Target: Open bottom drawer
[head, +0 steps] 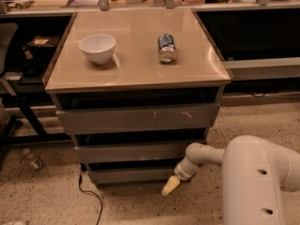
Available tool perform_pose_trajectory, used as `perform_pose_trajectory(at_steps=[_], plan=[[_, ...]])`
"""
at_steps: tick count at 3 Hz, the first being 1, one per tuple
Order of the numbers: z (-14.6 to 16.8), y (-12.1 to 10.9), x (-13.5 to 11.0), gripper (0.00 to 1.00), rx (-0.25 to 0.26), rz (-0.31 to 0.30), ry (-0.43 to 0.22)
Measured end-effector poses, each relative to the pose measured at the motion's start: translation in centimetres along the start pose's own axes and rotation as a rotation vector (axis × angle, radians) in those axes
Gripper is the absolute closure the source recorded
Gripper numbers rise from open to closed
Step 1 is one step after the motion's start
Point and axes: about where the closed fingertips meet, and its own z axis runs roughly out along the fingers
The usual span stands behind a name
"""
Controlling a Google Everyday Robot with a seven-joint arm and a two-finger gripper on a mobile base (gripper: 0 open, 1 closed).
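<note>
The bottom drawer (129,175) is the lowest and slimmest grey front of the cabinet, just above the floor. It sits about level with the fronts above it. My gripper (169,185) hangs low at the drawer's right front corner, its pale tip pointing down-left toward the floor, just in front of the drawer's lower edge. The white arm (253,172) reaches in from the lower right.
A white bowl (97,47) and a can lying on its side (166,47) rest on the cabinet top (136,71). A black cable (89,196) trails on the floor at the cabinet's left. A chair base and a small bottle (33,160) are at far left.
</note>
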Motion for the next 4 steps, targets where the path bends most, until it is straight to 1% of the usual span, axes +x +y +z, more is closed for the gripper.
perform_pose_trajectory(at_steps=[1,2,3,4], plan=[[0.6,-2.2,0.1,0.00,0.022,0.016,-0.013],[1.2,-3.7,0.5,0.00,0.037,0.025,-0.020],[1.5,-4.9,0.5,0.00,0.052,0.024,-0.026],[1.9,-5.6,0.5,0.00,0.056,0.016,-0.026]])
